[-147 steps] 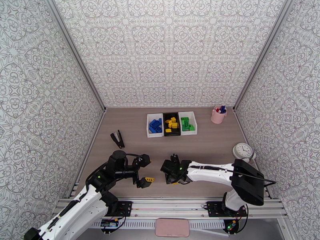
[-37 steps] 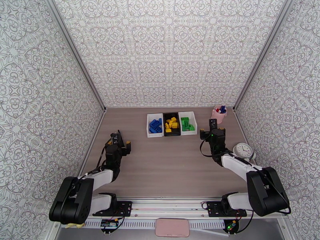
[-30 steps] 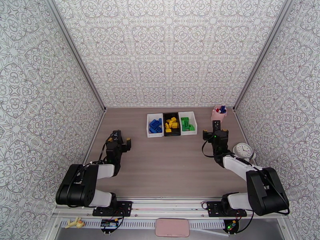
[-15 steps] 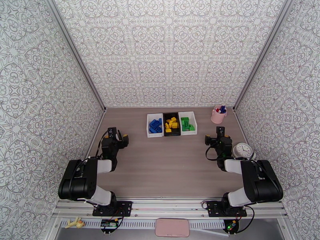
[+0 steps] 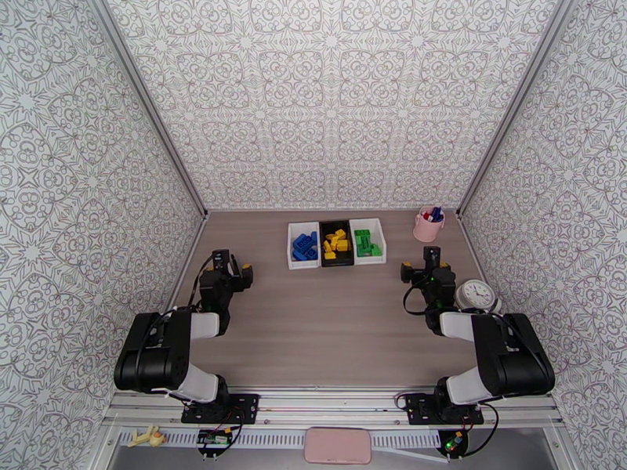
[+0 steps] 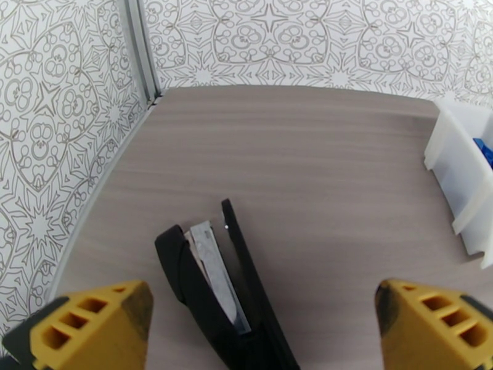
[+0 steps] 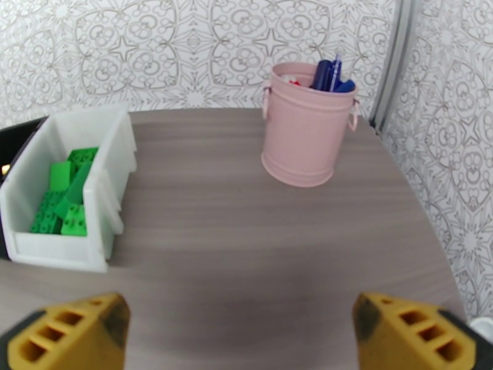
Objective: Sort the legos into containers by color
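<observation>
Yellow-tipped, my left gripper (image 5: 232, 266) hangs spread and empty over the stapler (image 6: 215, 291). The legos (image 5: 337, 243) lie sorted in the containers (image 5: 320, 265): blue, yellow, green. I judge them light, rigid and slick, best pinched across flat sides. My right gripper (image 7: 243, 337) is spread too, empty.

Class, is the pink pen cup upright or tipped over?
Upright: the pink pen cup stands on its base, with pens poking out of its open top.

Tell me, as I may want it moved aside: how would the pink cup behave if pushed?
The cup stands upright, taller than wide, with pens above its rim: a high push would probably tip it. A low push should slide it on the smooth table.
</observation>
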`<act>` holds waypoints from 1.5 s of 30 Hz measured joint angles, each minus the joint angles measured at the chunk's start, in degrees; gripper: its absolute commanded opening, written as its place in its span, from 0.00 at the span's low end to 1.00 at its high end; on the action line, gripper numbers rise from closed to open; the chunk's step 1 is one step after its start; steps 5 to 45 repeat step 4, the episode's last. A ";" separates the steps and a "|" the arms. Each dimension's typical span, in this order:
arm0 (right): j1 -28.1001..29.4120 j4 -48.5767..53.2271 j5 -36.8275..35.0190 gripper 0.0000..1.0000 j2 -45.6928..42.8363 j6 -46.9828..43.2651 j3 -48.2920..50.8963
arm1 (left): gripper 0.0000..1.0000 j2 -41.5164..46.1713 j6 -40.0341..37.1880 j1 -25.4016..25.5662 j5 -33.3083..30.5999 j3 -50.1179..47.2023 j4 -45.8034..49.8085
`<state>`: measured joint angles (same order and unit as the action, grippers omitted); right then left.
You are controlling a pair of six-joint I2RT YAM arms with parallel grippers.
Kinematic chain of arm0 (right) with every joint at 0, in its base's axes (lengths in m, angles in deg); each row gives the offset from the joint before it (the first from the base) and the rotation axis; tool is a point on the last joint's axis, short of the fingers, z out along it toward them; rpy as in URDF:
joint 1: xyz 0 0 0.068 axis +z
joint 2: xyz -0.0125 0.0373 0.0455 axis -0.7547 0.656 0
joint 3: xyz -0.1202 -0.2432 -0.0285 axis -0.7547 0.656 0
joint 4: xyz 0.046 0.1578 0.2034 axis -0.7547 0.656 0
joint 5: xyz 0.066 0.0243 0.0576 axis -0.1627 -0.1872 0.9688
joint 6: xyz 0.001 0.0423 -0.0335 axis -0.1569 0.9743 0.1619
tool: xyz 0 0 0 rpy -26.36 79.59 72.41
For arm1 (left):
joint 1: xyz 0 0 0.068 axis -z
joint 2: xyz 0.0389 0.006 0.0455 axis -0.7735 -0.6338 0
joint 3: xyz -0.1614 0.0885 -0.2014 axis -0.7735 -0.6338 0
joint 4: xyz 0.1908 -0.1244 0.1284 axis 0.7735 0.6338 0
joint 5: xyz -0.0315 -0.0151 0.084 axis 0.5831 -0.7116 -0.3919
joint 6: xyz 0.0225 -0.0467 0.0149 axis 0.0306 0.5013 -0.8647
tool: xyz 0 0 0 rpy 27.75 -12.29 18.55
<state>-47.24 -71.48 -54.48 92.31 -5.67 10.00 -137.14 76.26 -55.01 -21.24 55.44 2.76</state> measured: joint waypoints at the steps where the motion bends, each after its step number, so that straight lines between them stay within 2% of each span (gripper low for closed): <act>1: 0.00 0.00 0.00 1.00 0.00 -0.02 0.00 | 1.00 0.00 0.00 0.00 0.02 0.00 0.04; 45: 0.00 -0.02 0.00 1.00 0.00 -0.02 0.00 | 1.00 0.00 0.00 0.00 0.02 0.00 0.04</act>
